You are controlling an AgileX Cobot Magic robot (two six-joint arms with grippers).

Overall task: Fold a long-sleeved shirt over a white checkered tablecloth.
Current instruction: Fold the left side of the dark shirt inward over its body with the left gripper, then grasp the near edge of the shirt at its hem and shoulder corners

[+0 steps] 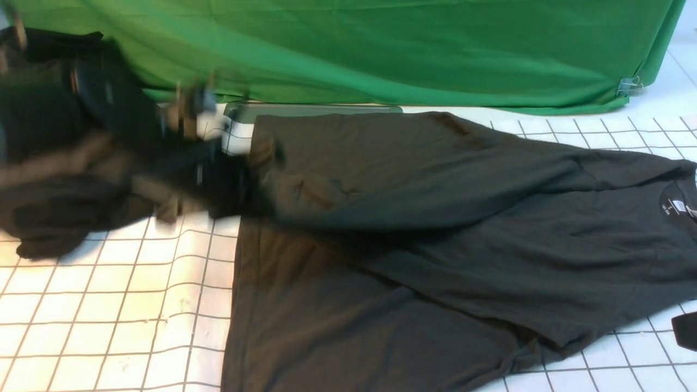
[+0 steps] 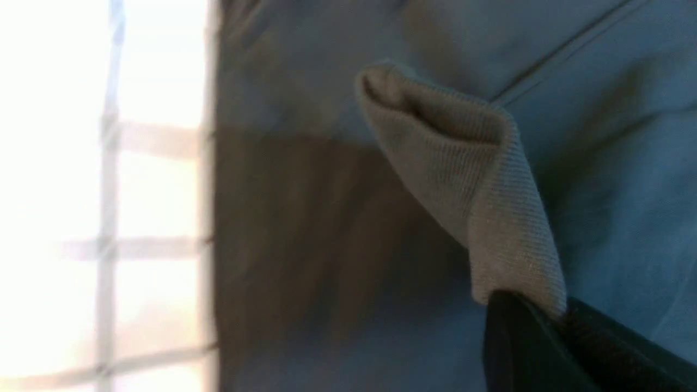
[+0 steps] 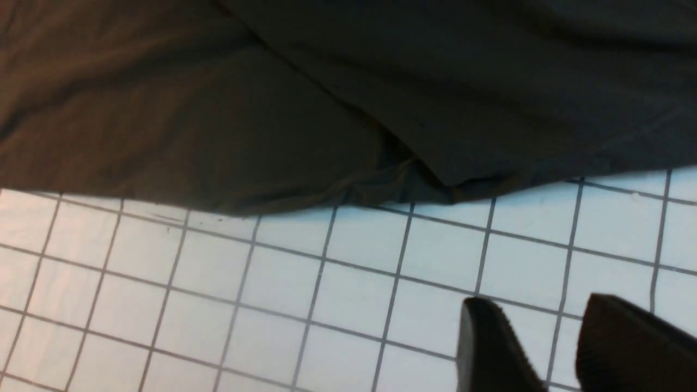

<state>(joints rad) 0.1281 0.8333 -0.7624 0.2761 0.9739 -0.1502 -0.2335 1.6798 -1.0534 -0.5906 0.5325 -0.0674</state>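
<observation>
front view: a dark charcoal long-sleeved shirt lies spread over the centre and right of the frame on a white checkered tablecloth. its round neck and neck label sit at the right edge, and its hem runs down the left side of the garment. one sleeve lies across the body, reaching toward the upper left. there the left arm shows only as a dark blur mixed with a heap of black cloth.

left wrist view: the left gripper has its jaws pressed together on the ribbed sleeve cuff, which rises from them in a folded peak above the shirt body.

right wrist view: the right gripper has its jaws spread with nothing between them, over bare tablecloth near the shirt's edge.

the step in hand looks like folding this sleeve over the body. the next move probably calls for laying the cuff flat inside the shirt's outline and letting go without dragging the cloth beneath. the free gripper would then need a hold on the near edge.

the tablecloth is slightly wrinkled, with thin grey grid lines and glare at the lower left. bright green fabric hangs across the top of the frame, held by a metal clip at the upper right.
</observation>
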